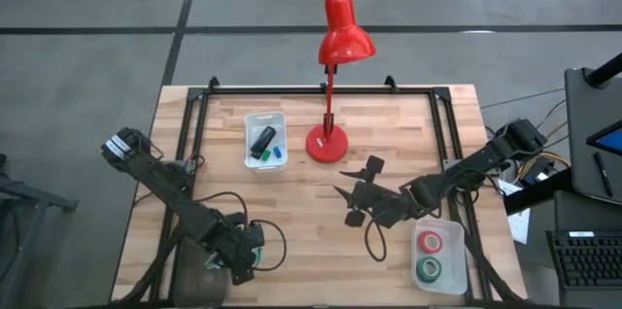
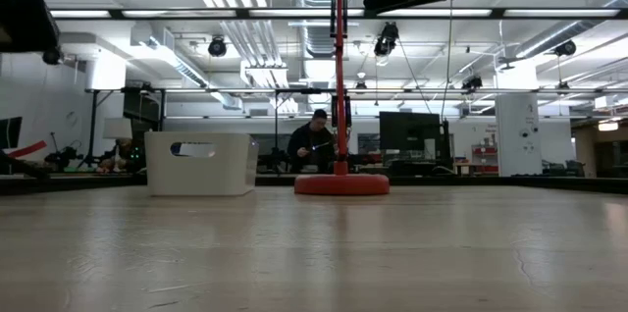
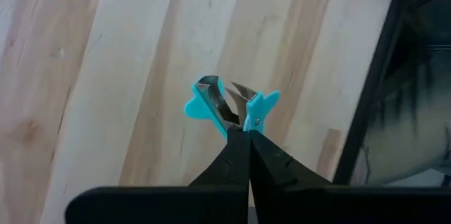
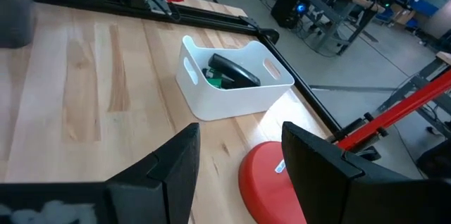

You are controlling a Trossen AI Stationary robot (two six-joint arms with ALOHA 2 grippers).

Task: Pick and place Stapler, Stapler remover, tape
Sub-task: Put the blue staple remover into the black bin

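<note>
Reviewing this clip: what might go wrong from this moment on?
1. The left end effector pinches the small turquoise staple remover only by the middle at its fingertips, so it might twist or drop.
2. The white plastic bin already holds the black bar-shaped stapler, leaving less room.
3. The open right end effector hangs close to the red desk lamp's round base and might bump it.

Two tape rolls (image 1: 429, 256), three bins (image 1: 250, 122)

Stapler (image 1: 262, 141) in bin (image 1: 251, 121) — lamp (image 1: 328, 142) just right
</note>
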